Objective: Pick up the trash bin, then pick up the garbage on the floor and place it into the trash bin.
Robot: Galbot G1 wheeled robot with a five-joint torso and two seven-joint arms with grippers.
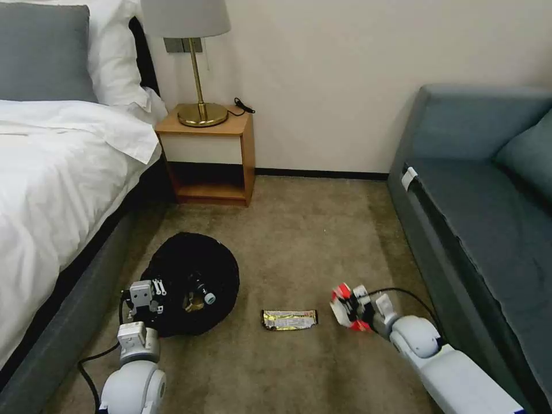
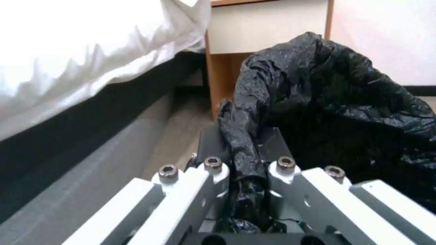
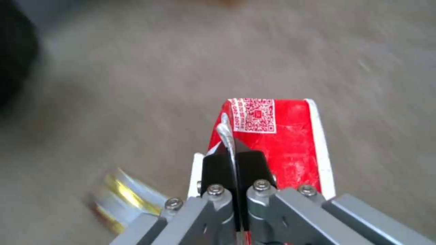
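I've got the red-white wrapper pinched by its edge in the right gripper, just above the carpet right of the bin; it's light, floppy and slick, so it could slip. My left gripper is clamped on the bin's soft bag rim beside the bed, with a bottle and some brown paper inside. The gold wrapper lies flat on the floor between both grippers, so probably best grabbed at an end.

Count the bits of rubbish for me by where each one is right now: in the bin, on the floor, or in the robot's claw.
In the trash bin: 2, a bottle and a brown paper bag.
On the carpet: 1, the silvery-gold wrapper.
In the right gripper: 1, the red-white wrapper.
Total: 4.
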